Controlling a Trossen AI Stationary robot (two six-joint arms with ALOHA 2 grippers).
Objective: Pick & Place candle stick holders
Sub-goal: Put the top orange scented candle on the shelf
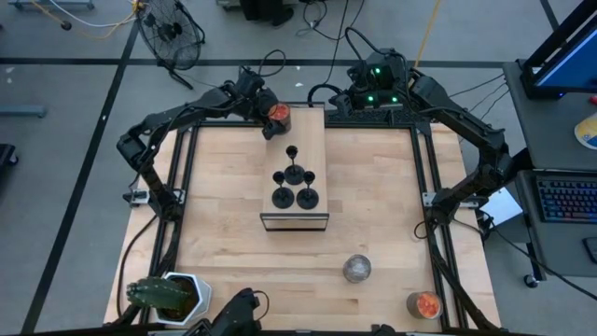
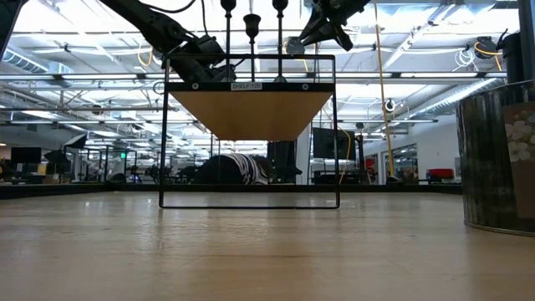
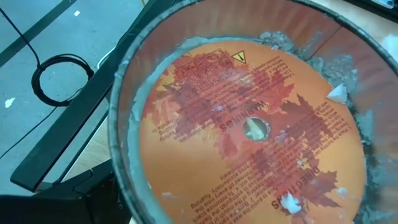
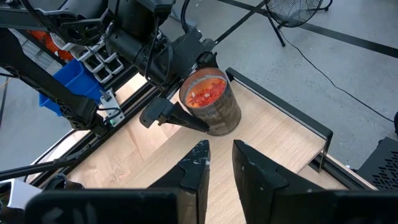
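Observation:
Several black candle stick holders [image 1: 295, 179] stand on their round bases on top of the raised wooden shelf [image 1: 317, 131] in the table's middle; their stems show in the low view [image 2: 252, 38]. My left gripper [image 1: 266, 110] is at the shelf's far left corner, around a glass jar with orange contents [image 1: 278, 116], which fills the left wrist view [image 3: 249, 124]. My right gripper [image 4: 221, 158] hovers over the table's far edge, right of the shelf, fingers a narrow gap apart and empty. My left gripper has the glass jar between its fingers. One finger [image 4: 177, 118] lies aslant against the jar's side wall [image 4: 214, 124], low down; the other is hidden behind the jar. The fingers come from the table's left. The jar stands upright, its bottom on the shelf top.
A round silvery jar [image 1: 356, 269] stands near the front, and a second glass jar with orange contents [image 1: 424, 304] at the front right corner. A potted cactus in a white pot [image 1: 170, 294] is at the front left. Bare wood lies on both sides of the shelf.

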